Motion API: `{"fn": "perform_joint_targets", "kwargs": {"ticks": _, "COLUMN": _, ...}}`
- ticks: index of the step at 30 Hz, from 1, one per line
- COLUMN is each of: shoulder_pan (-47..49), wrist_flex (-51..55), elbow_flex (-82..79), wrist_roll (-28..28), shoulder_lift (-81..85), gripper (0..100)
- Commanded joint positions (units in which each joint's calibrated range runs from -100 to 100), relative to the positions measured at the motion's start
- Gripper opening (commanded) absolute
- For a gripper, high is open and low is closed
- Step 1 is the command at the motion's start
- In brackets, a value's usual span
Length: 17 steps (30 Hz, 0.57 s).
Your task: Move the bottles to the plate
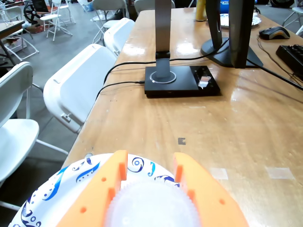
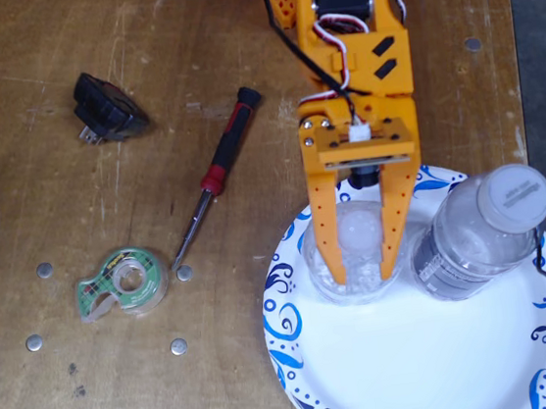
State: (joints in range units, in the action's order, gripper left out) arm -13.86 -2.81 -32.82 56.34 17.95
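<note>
Fixed view: orange gripper clamped on a small clear plastic bottle standing on the blue-swirled white paper plate, beside a second white-capped bottle.

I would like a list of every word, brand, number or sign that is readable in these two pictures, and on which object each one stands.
No text can be read in either view.
Free bottle on the plate: raised marks on the cap, dark label, both blurred.
Tape dispenser: green printed pattern, no legible brand.
Bottle in the gripper: no print visible.
Black monitor base in the wrist view: small sticker, too small.
</note>
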Motion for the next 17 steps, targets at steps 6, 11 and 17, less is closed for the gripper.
{"fn": "perform_joint_targets", "kwargs": {"ticks": 6, "shoulder_pan": 0.86, "wrist_flex": -0.85, "elbow_flex": -0.15, "wrist_roll": 0.31, "shoulder_lift": 0.43, "gripper": 6}}
{"fn": "perform_joint_targets", "kwargs": {"ticks": 11, "shoulder_pan": 1.62, "wrist_flex": -5.63, "elbow_flex": -1.41, "wrist_roll": 0.36, "shoulder_lift": 0.18, "gripper": 6}}
{"fn": "perform_joint_targets", "kwargs": {"ticks": 17, "shoulder_pan": 1.4, "wrist_flex": -17.38, "elbow_flex": -5.55, "wrist_roll": 0.41, "shoulder_lift": -3.45, "gripper": 6}}
